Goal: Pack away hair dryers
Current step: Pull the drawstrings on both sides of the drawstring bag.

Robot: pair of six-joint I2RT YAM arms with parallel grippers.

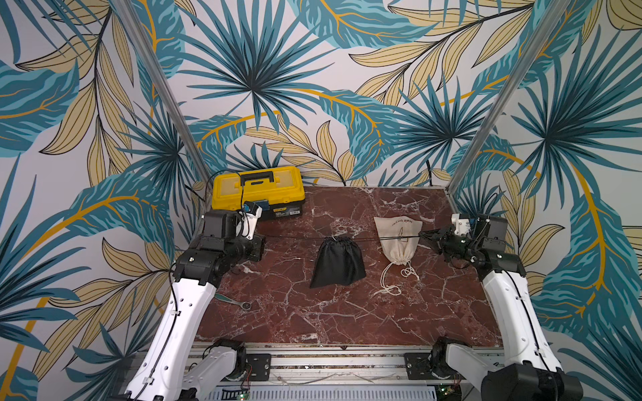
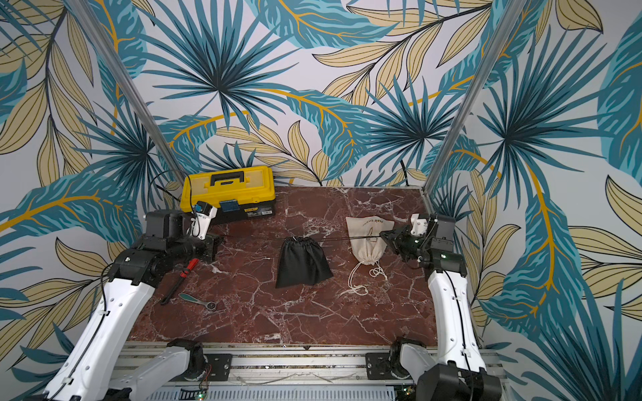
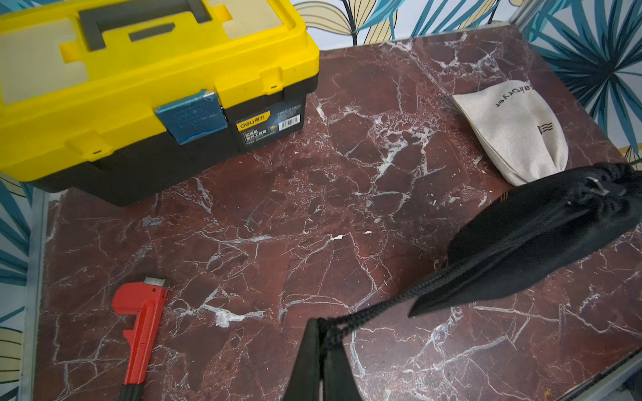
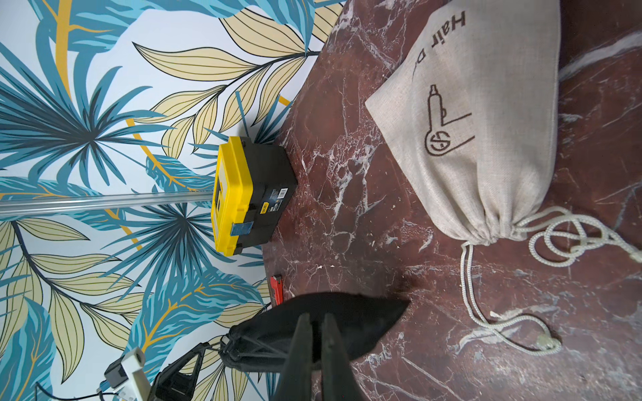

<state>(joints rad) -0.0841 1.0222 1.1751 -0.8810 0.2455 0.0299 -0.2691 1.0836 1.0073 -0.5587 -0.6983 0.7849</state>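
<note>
My left gripper (image 3: 321,326) and right gripper (image 4: 314,319) each pinch a taut braided cord (image 3: 382,306) of the black fabric drawstring pouch (image 1: 337,262).

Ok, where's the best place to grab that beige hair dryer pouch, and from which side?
Take the beige pouch at its cinched neck, coming straight down from above. The fabric there is gathered narrow, while the body lies flat and wide on the table, likely too broad for the jaws.

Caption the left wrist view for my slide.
Left end effector shut on the taut drawstring of the black pouch; yellow toolbox, red wrench and beige pouch on the marble table.
</note>
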